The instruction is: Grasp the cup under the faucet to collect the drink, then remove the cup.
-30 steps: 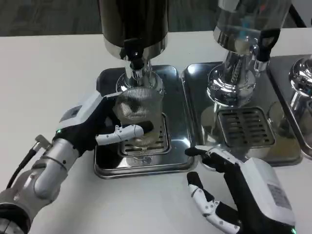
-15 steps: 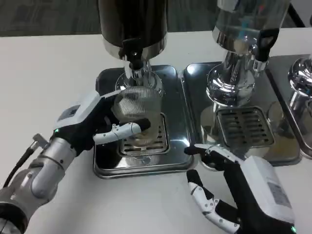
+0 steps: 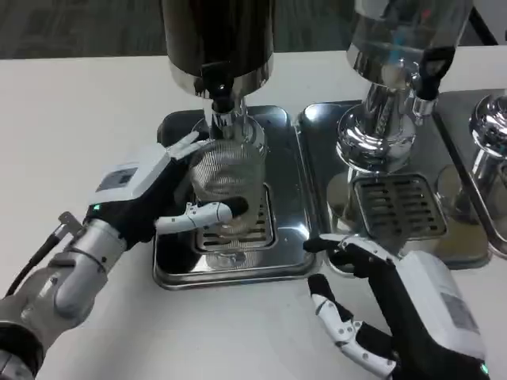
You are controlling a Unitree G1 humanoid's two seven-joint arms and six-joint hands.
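A: Left hand (image 3: 154,198) opens around the cup (image 3: 226,178) under the faucet (image 3: 222,99) just ahead of its fingers.

B: Right hand (image 3: 396,305) spread wide, holding nothing. Risk?

A: Cup looks tilted, hard to confirm; the drink could spill over the tray (image 3: 285,198).

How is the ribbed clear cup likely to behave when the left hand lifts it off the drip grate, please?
The cup looks like rigid ribbed glass or plastic, so it probably won't buckle, and the ribs should help the left hand hold it. It is tall and narrow, so likely tippy on the slotted grate.
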